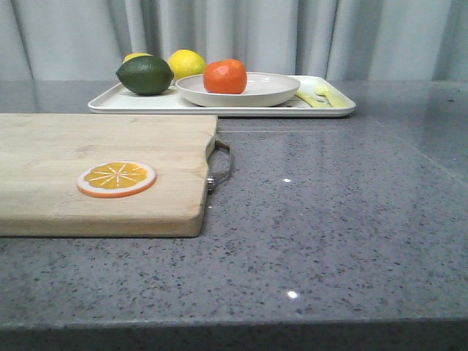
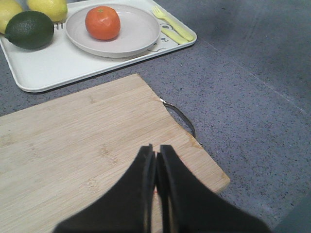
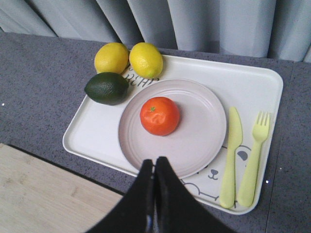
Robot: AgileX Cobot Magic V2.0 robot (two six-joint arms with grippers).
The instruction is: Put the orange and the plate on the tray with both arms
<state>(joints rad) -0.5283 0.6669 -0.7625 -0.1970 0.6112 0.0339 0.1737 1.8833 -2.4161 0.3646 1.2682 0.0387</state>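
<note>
Front view: a grey speckled tabletop point(image 1: 351, 219) is seen, with a wooden cutting board point(image 1: 95, 168) laid at its near left. An orange slice point(image 1: 116, 179) is carried on the board. Beyond the board, at about 12 o'clock, the white tray point(image 1: 219, 104) is set. The plate point(image 1: 270, 89) is placed on the tray, and the orange point(image 1: 224, 76) is seated in the plate, roughly at its middle. At 9 o'clock of the plate a dark green lime point(image 1: 145, 74) is found, with two lemons point(image 1: 187, 63) behind it at about 11 o'clock. At 3 o'clock of the plate a yellow knife and fork point(image 3: 248, 155) are laid side by side.

The left hand point(image 2: 156, 162) is held over the cutting board, its fingers pressed together with nothing between them. The right hand point(image 3: 154, 170) is held over the near edge of the plate, likewise closed and empty.
</note>
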